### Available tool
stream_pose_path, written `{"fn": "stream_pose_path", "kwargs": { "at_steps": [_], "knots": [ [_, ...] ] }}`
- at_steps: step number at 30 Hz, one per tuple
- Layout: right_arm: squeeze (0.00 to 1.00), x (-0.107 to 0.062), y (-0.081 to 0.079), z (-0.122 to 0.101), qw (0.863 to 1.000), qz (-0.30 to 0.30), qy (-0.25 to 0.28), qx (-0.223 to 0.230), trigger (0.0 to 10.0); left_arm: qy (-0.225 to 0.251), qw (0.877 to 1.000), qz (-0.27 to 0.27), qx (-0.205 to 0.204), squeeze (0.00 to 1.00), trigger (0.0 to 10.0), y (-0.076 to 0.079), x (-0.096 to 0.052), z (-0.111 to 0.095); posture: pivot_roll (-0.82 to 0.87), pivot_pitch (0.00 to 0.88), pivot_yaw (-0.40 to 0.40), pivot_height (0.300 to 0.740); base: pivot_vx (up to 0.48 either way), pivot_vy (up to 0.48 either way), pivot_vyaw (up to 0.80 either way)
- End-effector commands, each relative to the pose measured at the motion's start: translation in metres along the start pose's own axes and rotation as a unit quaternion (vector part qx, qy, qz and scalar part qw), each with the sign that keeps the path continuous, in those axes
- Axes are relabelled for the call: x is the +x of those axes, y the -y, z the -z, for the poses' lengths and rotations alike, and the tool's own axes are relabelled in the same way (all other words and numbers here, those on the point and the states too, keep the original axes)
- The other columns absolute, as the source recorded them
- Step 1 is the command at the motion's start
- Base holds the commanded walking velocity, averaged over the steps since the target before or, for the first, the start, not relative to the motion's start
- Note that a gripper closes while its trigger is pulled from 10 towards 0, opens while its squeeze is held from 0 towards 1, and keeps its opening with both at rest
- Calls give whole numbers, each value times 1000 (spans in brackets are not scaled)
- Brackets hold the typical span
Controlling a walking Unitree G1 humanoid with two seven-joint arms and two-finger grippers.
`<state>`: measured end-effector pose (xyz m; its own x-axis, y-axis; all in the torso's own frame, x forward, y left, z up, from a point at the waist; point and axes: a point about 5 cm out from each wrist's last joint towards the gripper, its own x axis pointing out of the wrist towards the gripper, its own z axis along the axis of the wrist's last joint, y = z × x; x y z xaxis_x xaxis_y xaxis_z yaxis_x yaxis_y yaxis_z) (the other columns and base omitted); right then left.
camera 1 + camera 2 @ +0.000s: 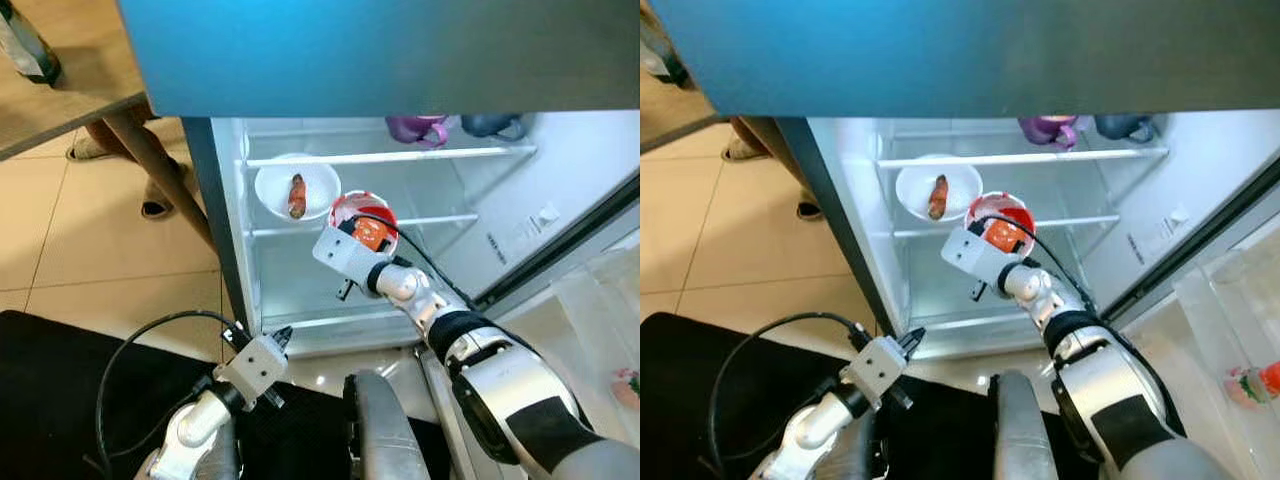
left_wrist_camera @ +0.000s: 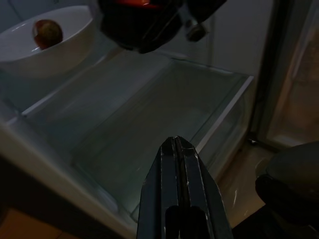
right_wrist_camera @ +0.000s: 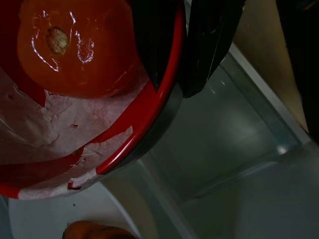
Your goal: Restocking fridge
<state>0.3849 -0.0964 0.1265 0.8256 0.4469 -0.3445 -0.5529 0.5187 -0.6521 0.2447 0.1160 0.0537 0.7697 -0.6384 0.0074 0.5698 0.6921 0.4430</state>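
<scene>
My right gripper (image 1: pixel 366 232) reaches into the open fridge and is shut on the rim of a red bowl (image 1: pixel 358 210). In the right wrist view one black finger (image 3: pixel 154 45) lies inside the red bowl (image 3: pixel 142 112) and the other outside it. An orange round fruit (image 3: pixel 75 50) sits in that bowl on torn paper. The bowl hangs above the lower glass shelf (image 2: pixel 149 109), beside a white bowl (image 1: pixel 285 180) on the middle shelf that holds a reddish-brown piece of food (image 1: pixel 297 196). My left gripper (image 1: pixel 282 338) is shut, low before the fridge's bottom edge.
A purple cup (image 1: pixel 418 128) and a dark blue cup (image 1: pixel 492 125) stand on the top shelf. The fridge door (image 1: pixel 590 300) is open at the right, with a packet (image 1: pixel 628 385) in its bin. At the left are a wooden table (image 1: pixel 60 100) and a person's sandalled feet (image 1: pixel 158 205).
</scene>
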Motion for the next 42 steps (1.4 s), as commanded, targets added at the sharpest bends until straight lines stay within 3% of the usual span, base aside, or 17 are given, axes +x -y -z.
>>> {"fn": "stream_pose_path", "kwargs": {
  "at_steps": [1, 5, 9, 22, 31, 42],
  "knots": [
    [0, 0, 9, -3, 1000, 19, 0, 9, 10000, -13, 1000, 18, 10, 0, 10000, 3, -5, 3, -19, 338, -96, 631, 0, 0, 0],
    [0, 0, 12, -4, 1000, 24, -1, 12, 10000, -12, 1000, 17, 10, 0, 10000, 1, -5, 1, -13, 341, -94, 631, 0, 0, 0],
    [0, 0, 30, -15, 999, 52, 0, 6, 10000, -12, 1000, 20, 17, 0, 10000, -2, -8, -3, 10, 355, -84, 631, 0, 0, 0],
    [0, 0, 54, -34, 994, 110, -17, -8, 10000, -15, 999, 16, 25, 0, 10000, -7, -11, -11, 47, 375, -95, 631, 0, 0, 0],
    [0, 1, 59, -43, 983, 165, -15, -80, 10000, 15, 999, -9, 34, 0, 10000, -13, 2, -26, 43, 379, -112, 631, 0, 0, 0],
    [0, 3, 54, -48, 979, 187, -1, -86, 10000, 17, 999, -8, 37, 0, 10000, -13, 6, -30, 44, 388, -125, 631, 0, 0, 0]
  ]
}}
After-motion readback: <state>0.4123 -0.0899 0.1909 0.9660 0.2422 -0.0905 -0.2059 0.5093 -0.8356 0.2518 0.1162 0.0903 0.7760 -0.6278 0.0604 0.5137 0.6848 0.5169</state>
